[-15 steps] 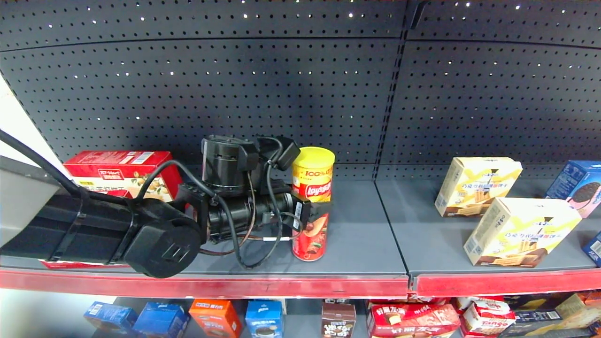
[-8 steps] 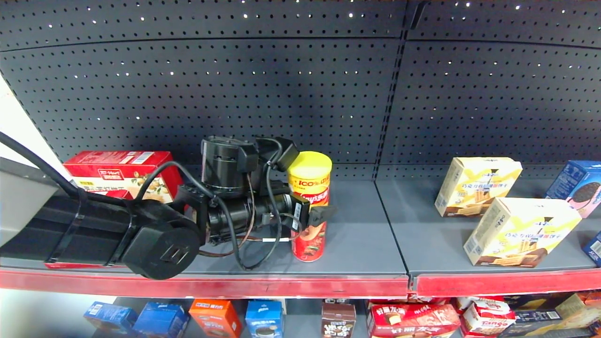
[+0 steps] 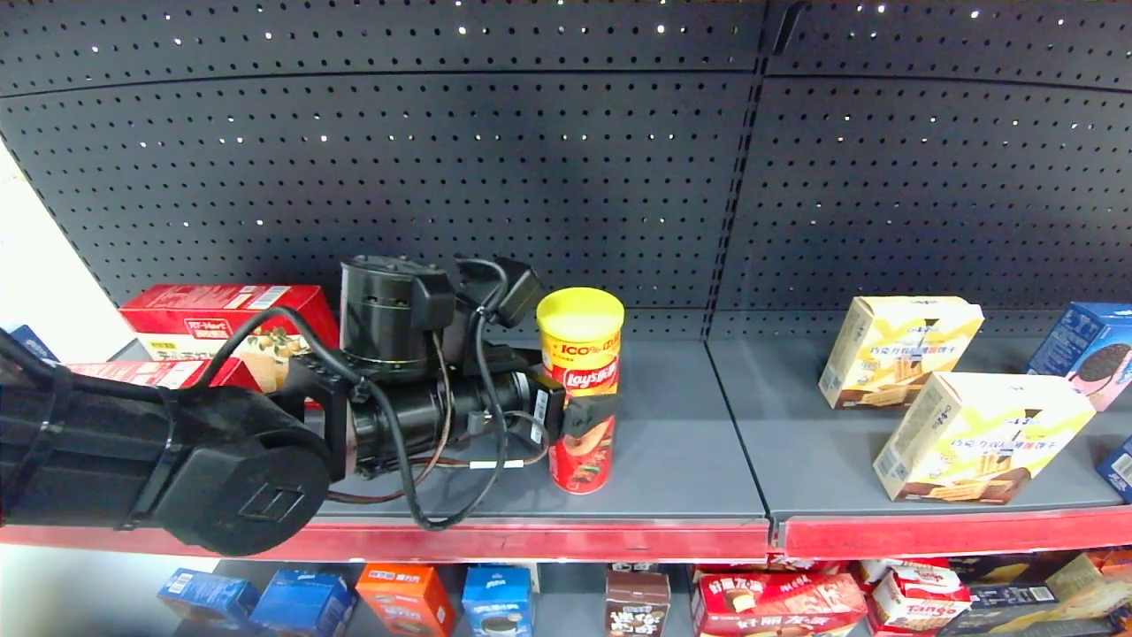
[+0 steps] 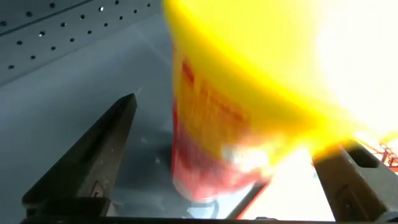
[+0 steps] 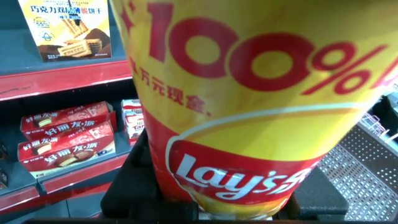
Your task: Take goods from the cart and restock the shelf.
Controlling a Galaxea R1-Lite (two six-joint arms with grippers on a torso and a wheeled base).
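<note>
Since a second ago the left arm has drawn back toward the left end of the shelf (image 3: 690,460), and the chip can (image 3: 579,354) has shifted slightly left with it and now stands upright rather than leaning. In the head view the shelf is a grey board with a red front lip, backed by a dark pegboard (image 3: 566,177). Red boxes (image 3: 230,323) sit at its left end, two yellow wafer boxes (image 3: 982,433) stand close together to the right, and a blue box (image 3: 1083,349) is at the far right. A lower shelf (image 3: 566,610) under the lip holds blue, orange and red packs. The chip can rests on the grey board near the front, and the left gripper (image 3: 585,405) reaches in from the left at about mid-height of the can, with one finger crossing its front. In the left wrist view the can stands on the board between two dark fingers (image 4: 93,168) that are spread apart, with bare shelf showing between the near finger and the can's side. In the right wrist view a second chip can (image 5: 249,112) sits very close to the camera, pinched at its lower part by the right gripper (image 5: 221,199), whose dark fingers press on both sides. Behind it, a red-lipped shelf carries a wafer box (image 5: 65,28), with red packs (image 5: 65,140) on the level below.
</note>
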